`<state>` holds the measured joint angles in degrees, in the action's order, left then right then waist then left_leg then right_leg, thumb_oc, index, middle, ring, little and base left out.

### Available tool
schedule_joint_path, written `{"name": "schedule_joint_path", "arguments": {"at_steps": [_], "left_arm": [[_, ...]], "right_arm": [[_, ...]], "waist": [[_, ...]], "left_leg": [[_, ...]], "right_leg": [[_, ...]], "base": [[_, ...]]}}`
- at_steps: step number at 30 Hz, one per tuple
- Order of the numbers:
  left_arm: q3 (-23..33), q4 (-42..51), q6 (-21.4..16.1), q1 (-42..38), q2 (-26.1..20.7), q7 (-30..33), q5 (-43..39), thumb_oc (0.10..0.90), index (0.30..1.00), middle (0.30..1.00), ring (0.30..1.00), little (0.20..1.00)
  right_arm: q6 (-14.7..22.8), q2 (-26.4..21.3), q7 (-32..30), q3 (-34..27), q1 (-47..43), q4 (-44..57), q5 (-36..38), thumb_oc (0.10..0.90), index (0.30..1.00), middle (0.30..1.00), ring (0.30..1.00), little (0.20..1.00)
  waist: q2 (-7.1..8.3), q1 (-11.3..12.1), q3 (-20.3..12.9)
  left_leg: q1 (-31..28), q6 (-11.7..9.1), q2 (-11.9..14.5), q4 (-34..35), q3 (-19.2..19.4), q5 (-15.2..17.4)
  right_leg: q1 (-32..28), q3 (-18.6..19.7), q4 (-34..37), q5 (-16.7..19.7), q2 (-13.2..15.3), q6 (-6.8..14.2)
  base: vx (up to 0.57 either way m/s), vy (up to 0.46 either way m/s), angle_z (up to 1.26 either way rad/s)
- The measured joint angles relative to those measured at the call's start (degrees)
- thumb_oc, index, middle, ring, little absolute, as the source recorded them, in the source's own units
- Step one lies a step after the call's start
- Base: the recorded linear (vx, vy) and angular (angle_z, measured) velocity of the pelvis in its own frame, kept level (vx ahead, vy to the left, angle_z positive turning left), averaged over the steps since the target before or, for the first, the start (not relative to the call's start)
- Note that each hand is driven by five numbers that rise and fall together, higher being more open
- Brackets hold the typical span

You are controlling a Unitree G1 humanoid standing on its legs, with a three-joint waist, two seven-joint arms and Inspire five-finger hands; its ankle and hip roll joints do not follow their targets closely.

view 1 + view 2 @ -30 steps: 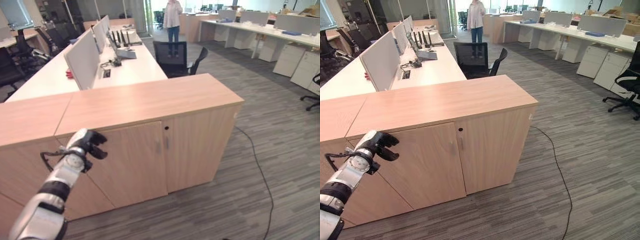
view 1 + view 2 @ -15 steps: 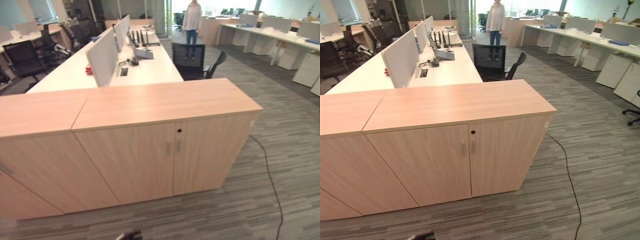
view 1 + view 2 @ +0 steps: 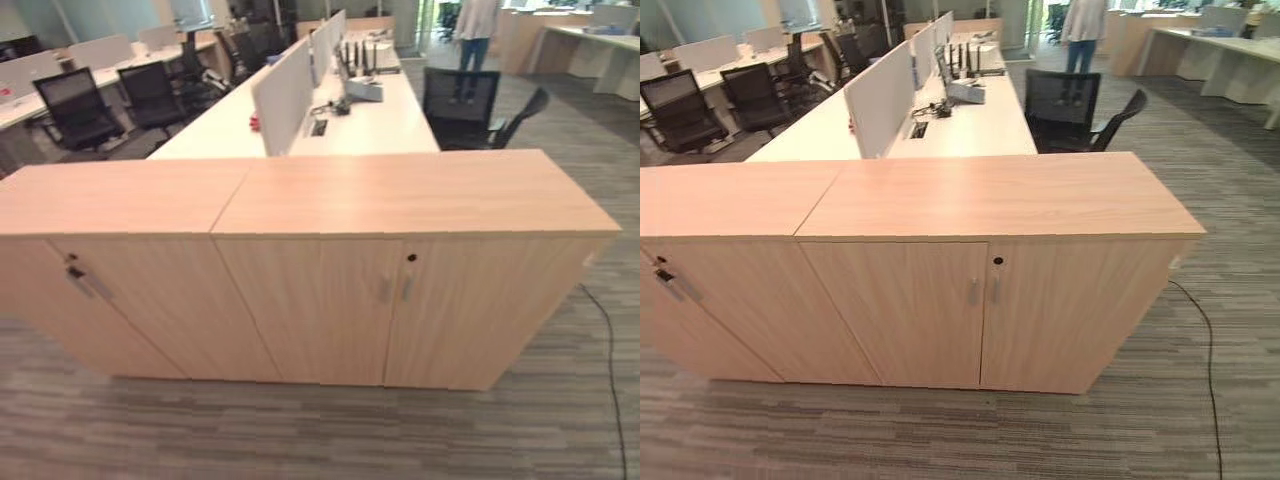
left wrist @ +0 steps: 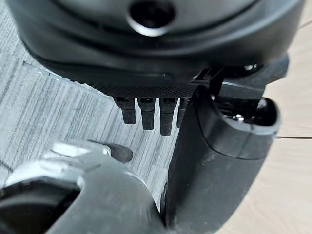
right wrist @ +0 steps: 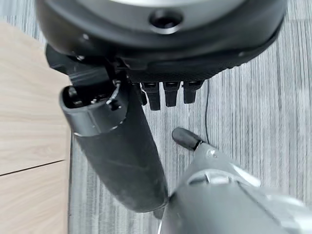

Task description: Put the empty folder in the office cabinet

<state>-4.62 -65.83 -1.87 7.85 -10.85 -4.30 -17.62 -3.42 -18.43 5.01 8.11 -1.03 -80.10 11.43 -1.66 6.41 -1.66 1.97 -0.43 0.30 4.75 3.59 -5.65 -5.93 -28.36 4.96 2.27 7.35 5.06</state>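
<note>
The light wood office cabinet (image 3: 470, 300) stands straight ahead with both its doors shut. Two small handles (image 3: 393, 290) meet at the middle seam and a keyhole (image 3: 411, 258) sits above them. Its top (image 3: 1000, 192) is bare. My left hand (image 4: 146, 112) hangs over the grey carpet beside a wooden panel, its fingers straight and holding nothing. My right hand (image 5: 165, 95) hangs the same way over the carpet, its fingers straight and its thumb (image 5: 117, 146) free.
A second shut cabinet (image 3: 110, 290) joins the first on the left. Behind them run white desks with divider screens (image 3: 285, 95), black office chairs (image 3: 470, 100) and a standing person (image 3: 1080, 25) far back. Grey carpet (image 3: 300, 430) lies in front.
My left hand was raised by the cabinet front one second ago and has since dropped below the eye views. The camera has turned left, so the whole picture has shifted.
</note>
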Motion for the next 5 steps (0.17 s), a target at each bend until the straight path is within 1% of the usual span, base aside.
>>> {"name": "schedule_joint_path", "arguments": {"at_steps": [3, 5], "left_arm": [[-3.61, 4.88, -1.16, 0.82, -1.44, 1.17, 5.06, 0.800, 0.900, 0.900, 0.900, 0.900], [-3.49, 5.12, -1.18, 0.36, -1.47, 1.36, 5.47, 0.800, 0.900, 0.900, 0.900, 0.900]], "right_arm": [[-0.02, -0.38, -0.55, -1.14, -0.08, -1.64, 0.05, 0.800, 0.900, 0.900, 0.900, 0.900], [0.08, -0.44, -1.04, -1.60, -0.20, -1.88, 0.06, 0.800, 0.900, 0.900, 0.900, 0.900]], "waist": [[0.54, 0.96, 0.82], [0.86, 1.85, 1.32]], "left_leg": [[-0.07, 0.50, -0.60, -0.06, -2.30, -0.75], [-0.16, 0.42, -0.66, -0.07, -2.63, -0.81]], "right_leg": [[-1.13, -2.22, 0.02, -0.25, 0.23, 0.32], [-1.17, -2.74, 0.02, -0.34, 0.25, 0.40]], "base": [[-0.01, -0.021, 0.40], [-0.02, -0.019, 0.20]]}}
